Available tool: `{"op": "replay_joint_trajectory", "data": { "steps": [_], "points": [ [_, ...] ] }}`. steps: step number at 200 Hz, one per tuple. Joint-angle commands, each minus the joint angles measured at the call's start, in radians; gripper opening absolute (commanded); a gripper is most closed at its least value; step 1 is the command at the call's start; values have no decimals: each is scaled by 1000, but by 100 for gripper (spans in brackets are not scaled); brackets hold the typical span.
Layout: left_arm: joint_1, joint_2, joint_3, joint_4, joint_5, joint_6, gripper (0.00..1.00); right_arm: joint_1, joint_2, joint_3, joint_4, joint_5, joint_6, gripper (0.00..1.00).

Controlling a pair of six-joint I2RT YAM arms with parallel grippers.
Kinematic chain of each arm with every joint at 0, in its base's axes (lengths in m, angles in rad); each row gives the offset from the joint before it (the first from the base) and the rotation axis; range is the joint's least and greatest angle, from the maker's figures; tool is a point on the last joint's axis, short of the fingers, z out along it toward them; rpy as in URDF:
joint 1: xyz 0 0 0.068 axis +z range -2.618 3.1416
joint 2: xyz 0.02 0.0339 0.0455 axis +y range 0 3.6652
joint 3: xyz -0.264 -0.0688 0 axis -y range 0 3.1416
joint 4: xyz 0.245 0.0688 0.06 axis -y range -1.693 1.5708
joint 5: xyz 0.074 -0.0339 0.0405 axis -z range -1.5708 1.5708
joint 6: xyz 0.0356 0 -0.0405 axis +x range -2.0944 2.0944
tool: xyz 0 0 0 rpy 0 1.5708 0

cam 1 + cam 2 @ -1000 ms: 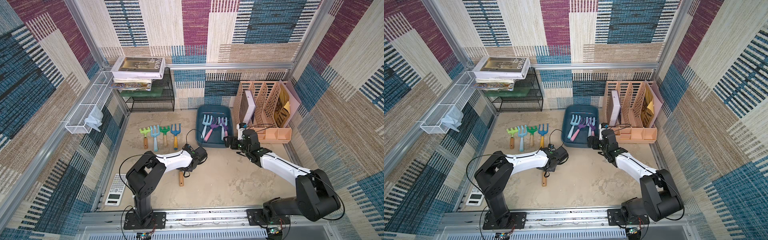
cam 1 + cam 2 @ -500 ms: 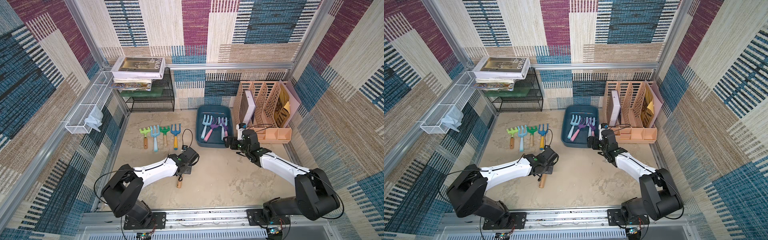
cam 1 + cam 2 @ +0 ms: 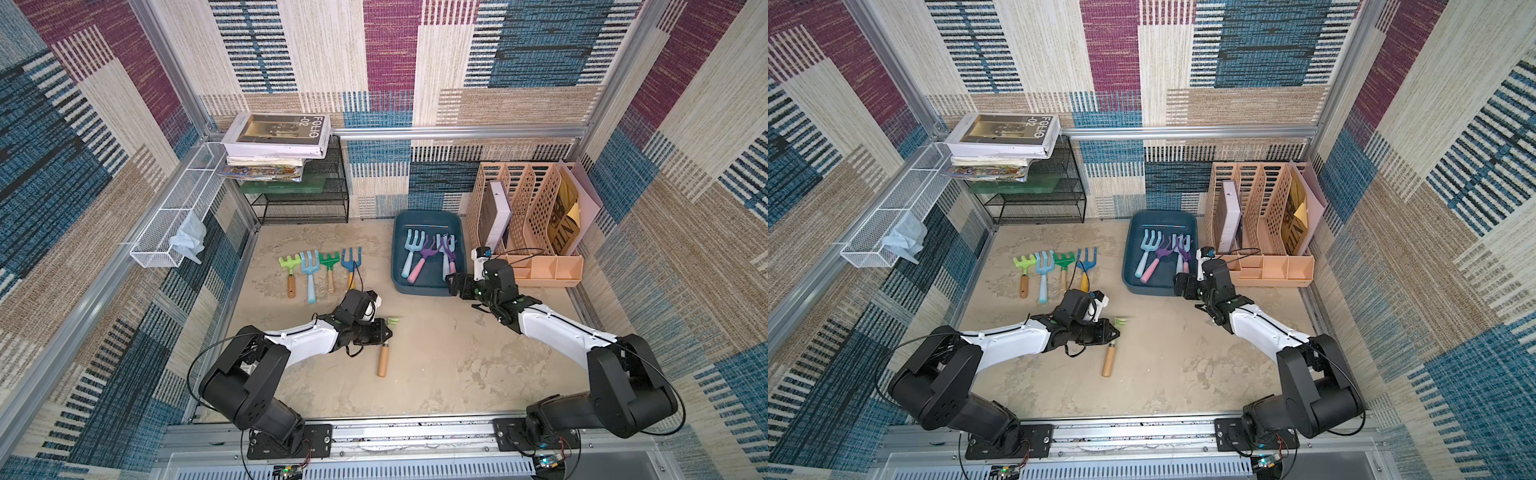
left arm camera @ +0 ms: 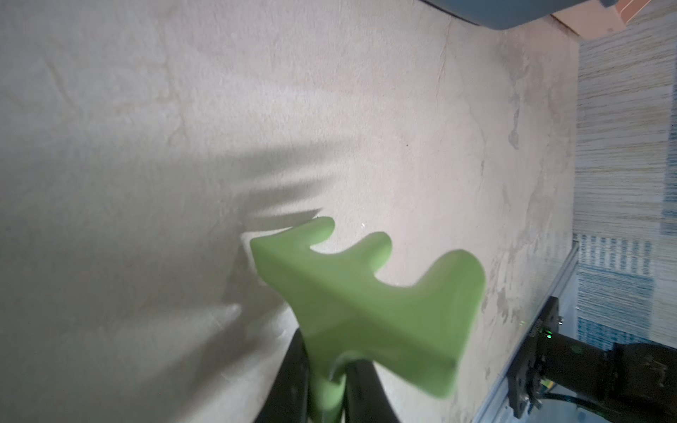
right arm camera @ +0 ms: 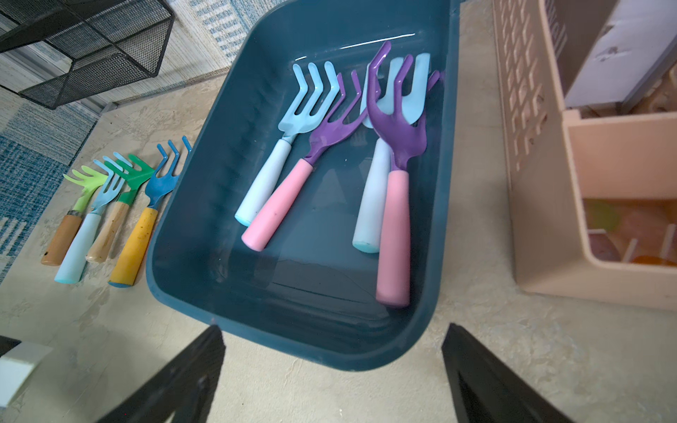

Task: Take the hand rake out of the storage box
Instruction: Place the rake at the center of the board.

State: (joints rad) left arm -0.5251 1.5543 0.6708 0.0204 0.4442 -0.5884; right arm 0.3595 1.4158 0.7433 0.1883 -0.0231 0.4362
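My left gripper [image 3: 386,332] [image 4: 326,388] is shut on the neck of a light green hand rake [image 3: 383,360] [image 4: 366,304] with a wooden handle, low over the middle of the table. Its head is blurred and points right. The teal storage box [image 3: 428,218] [image 5: 293,340] stands at the back. In it lie two light blue rakes [image 5: 263,179] and two purple rakes with pink handles [image 5: 394,234]. My right gripper [image 3: 455,286] [image 5: 331,366] stands open at the box's near rim, with nothing between its fingers.
Several rakes [image 3: 320,270] lie in a row left of the box. A peach file organizer [image 3: 528,216] stands right of it. A black mesh shelf [image 3: 303,199] with books is at the back left, and a white wire basket [image 3: 174,224] hangs on the left wall.
My left arm has carried the green rake to the right across the table. The right arm has stayed at the box's rim, open.
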Motion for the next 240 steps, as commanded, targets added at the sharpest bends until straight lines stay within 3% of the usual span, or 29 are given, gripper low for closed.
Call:
{"op": "replay_joint_trajectory", "data": {
  "steps": [1, 36, 78, 101, 124, 142, 173, 207, 240],
  "points": [
    [11, 4, 14, -48, 11, 9, 37, 1, 9, 1, 16, -4, -4, 96],
    [10, -42, 38, -185, -116, 33, 46, -1, 13, 1, 16, 1, -5, 96],
    [-2, -172, 99, -424, -379, 39, 52, 0, 20, 2, 17, -3, -4, 96],
    [-132, -293, 145, -523, -559, 37, 57, -1, 21, 3, 18, -4, -5, 96],
    [-253, -333, 198, -598, -662, 38, 58, 1, 27, 4, 21, -6, -4, 96],
    [-331, -288, 223, -664, -753, -10, 59, 1, 29, 5, 24, -12, -1, 95],
    [-443, -97, 294, -788, -902, -131, 56, 2, 29, 5, 23, -16, -1, 96],
    [-519, 24, 362, -802, -904, -154, 59, 5, 29, -2, 32, -11, 0, 96],
    [-528, 107, 373, -794, -884, -176, 61, 10, 37, 2, 35, -19, 1, 96]
  ]
}}
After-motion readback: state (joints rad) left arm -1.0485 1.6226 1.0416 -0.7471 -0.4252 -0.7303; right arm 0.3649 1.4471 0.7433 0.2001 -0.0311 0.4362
